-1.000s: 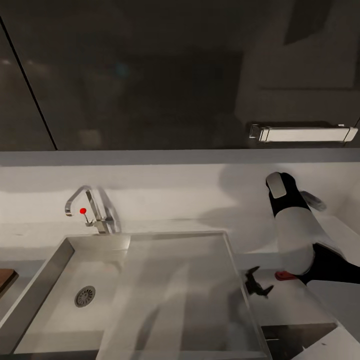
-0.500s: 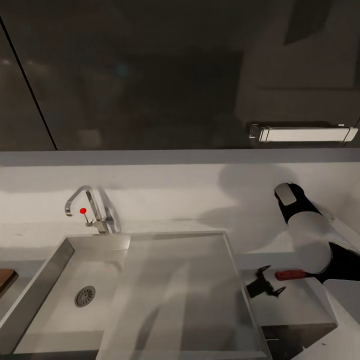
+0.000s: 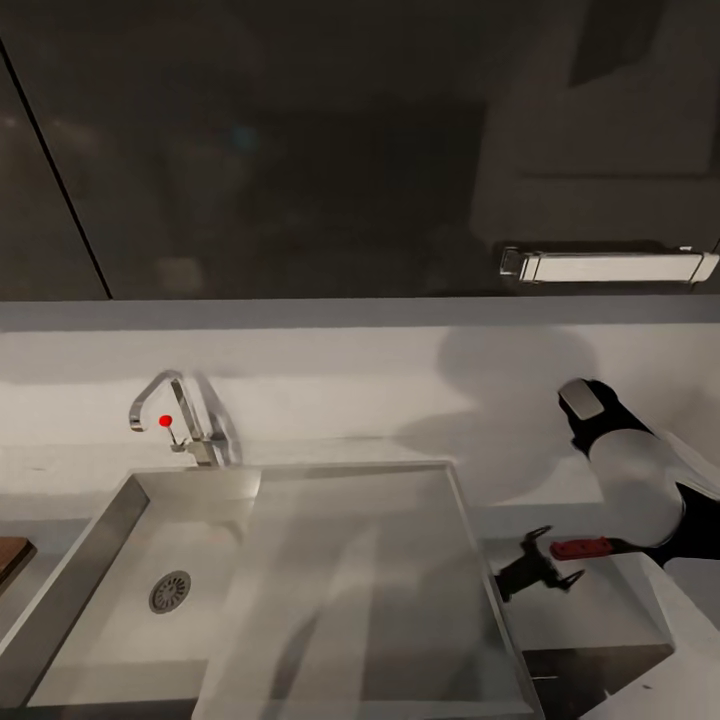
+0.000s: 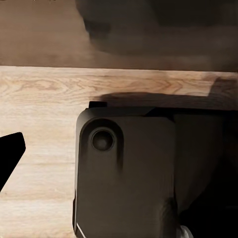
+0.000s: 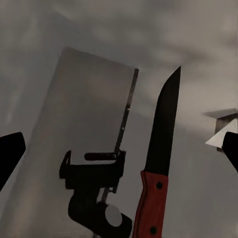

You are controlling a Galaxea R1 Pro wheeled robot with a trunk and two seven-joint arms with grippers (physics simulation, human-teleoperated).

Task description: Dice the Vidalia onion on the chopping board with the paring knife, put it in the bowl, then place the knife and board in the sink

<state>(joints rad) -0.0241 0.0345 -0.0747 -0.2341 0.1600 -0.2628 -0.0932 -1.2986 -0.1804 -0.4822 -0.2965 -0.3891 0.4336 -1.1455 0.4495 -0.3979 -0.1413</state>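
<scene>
Right of the sink [image 3: 300, 570], right gripper [image 5: 119, 148] jaws wide apart (empty), paring knife [image 5: 158, 168] between them

One sink [image 3: 120, 540] with one round drain [image 3: 170, 592], one chrome tap [image 3: 185, 420] with one red knob [image 3: 166, 422], one paring knife [image 5: 157, 168], one corner of a chopping board [image 3: 10, 556] at far left, one cabinet handle [image 3: 608, 265], one countertop [image 3: 590, 610]

Right arm [image 3: 640, 480]: white rounded shell, black joints, grey oval cap, black claw [image 3: 535, 572]
</scene>
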